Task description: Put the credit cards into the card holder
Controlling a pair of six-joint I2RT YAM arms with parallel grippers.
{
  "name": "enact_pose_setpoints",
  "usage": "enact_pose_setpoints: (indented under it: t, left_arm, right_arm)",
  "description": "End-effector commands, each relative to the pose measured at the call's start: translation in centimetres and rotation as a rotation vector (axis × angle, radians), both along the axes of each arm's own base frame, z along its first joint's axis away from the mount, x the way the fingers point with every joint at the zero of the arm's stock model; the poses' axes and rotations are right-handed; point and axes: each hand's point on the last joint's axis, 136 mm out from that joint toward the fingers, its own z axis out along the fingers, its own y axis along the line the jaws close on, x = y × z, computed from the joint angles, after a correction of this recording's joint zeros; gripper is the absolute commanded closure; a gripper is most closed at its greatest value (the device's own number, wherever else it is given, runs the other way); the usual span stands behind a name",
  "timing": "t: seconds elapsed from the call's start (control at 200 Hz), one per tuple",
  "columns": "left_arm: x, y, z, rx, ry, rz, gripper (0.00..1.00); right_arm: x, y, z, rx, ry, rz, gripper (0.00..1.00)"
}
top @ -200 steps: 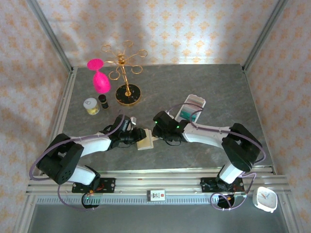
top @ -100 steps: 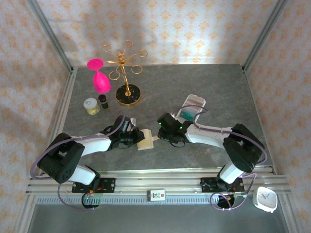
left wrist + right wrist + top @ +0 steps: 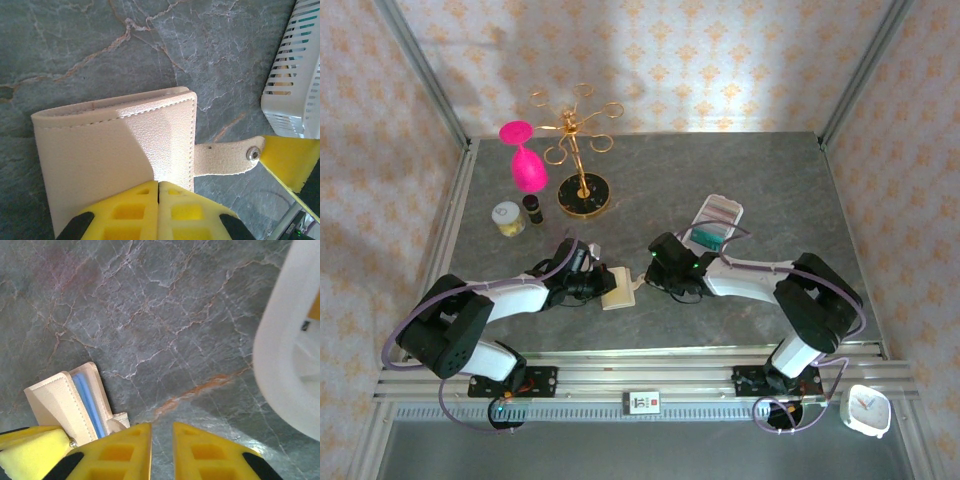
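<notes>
Card holder [image 3: 619, 288]: seen mid-worktop toward the near edge, strap [image 3: 222, 159] unsnapped, blue card [image 3: 86, 399] lodged inside.
Credit cards [image 3: 705, 237]: kept in the white basket [image 3: 722, 207], right of centre.
Left gripper [image 3: 159, 189]: fingers pressed together over the holder's edge.
Right gripper [image 3: 161, 432]: fingers narrowly parted, nothing held.
Risk: the holder may be shoved or tipped if the pinning slips, and the seated card jolted out.

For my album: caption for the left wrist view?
Shut left tool over a cream card holder on a stone table.

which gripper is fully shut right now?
The left gripper: its yellow fingers meet with no gap, at the left edge of the cream card holder. The right gripper shows a clear gap between its fingers.
</notes>
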Motion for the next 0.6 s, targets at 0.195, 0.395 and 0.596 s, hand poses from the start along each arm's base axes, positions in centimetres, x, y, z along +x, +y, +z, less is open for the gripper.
enact_pose_setpoints:
  t: [0.195, 0.395, 0.596]
  left_arm:
    - [-0.4, 1.4, 0.2, 0.086, -0.001, -0.002, 0.94]
    - [0.4, 1.7, 2.5, 0.068, -0.053, 0.016, 0.93]
    - [-0.8, 2.7, 1.9, 0.084, -0.046, 0.029, 0.93]
  right_arm:
    - [0.9, 1.2, 2.1, 0.099, -0.059, -0.011, 0.82]
    - [0.8, 1.1, 2.7, 0.133, -0.070, -0.022, 0.81]
    - [0.7, 1.4, 2.6, 0.140, -0.069, -0.012, 0.76]
